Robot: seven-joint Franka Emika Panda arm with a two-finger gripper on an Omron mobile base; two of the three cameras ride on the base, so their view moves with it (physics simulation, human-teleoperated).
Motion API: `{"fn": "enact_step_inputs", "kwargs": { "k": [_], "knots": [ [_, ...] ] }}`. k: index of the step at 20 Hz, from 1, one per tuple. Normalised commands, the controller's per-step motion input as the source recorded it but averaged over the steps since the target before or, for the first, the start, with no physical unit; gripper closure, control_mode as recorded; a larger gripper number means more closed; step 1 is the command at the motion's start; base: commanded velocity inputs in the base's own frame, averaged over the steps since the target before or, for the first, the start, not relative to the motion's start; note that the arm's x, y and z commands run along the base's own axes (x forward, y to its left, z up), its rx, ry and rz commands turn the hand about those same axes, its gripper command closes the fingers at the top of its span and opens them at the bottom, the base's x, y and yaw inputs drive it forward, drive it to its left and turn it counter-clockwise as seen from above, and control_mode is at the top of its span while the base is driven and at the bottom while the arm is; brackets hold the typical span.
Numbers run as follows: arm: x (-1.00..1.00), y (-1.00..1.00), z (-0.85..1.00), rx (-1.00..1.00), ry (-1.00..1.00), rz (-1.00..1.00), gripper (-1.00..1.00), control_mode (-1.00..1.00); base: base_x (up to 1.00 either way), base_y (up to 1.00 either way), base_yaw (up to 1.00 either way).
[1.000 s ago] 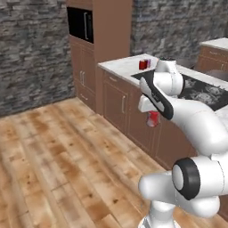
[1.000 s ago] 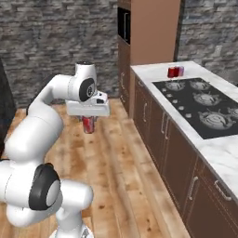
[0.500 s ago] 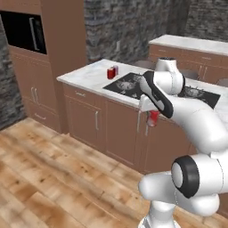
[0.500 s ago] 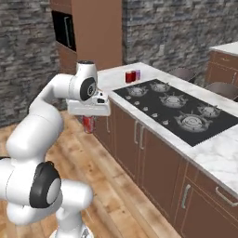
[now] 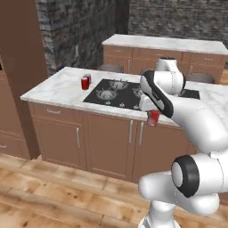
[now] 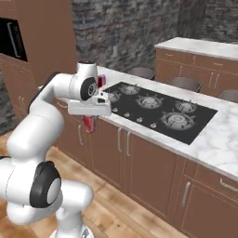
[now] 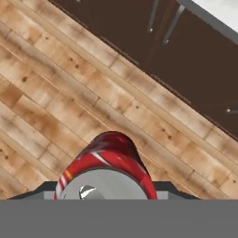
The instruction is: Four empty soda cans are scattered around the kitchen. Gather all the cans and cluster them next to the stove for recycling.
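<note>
Drove round to face the counter (image 5: pixel 53 91), gripper (image 5: pixel 153 116) pinching an upright red can (image 5: pixel 153 118) off the counter's front edge, stove (image 5: pixel 129 94) just beyond, three cans (image 5: pixel 86 82) by its left edge.

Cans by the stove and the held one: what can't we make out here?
- Purple-pink can, left base view: mostly hidden behind the counter red cans.
- All three counter cans, right base view: the arm covers them; a red sliver shows.
- Held can, hand view: lower part cut by the bottom edge, gripper fingertips hidden.
</note>
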Motion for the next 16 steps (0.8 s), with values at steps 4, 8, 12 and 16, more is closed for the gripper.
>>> {"fn": "enact_step_inputs", "kwargs": {
  "k": [4,8,12,16],
  "knots": [
    [0.0,0.0,0.0,0.0,0.0,0.0,1.0,1.0,0.01,0.77,-0.43],
    [0.0,0.0,0.0,0.0,0.0,0.0,1.0,1.0,0.0,0.83,-0.41],
    [0.0,0.0,0.0,0.0,0.0,0.0,1.0,1.0,0.24,0.94,-0.41],
    [0.0,0.0,0.0,0.0,0.0,0.0,1.0,1.0,0.49,0.88,-0.45]
  ]
}}
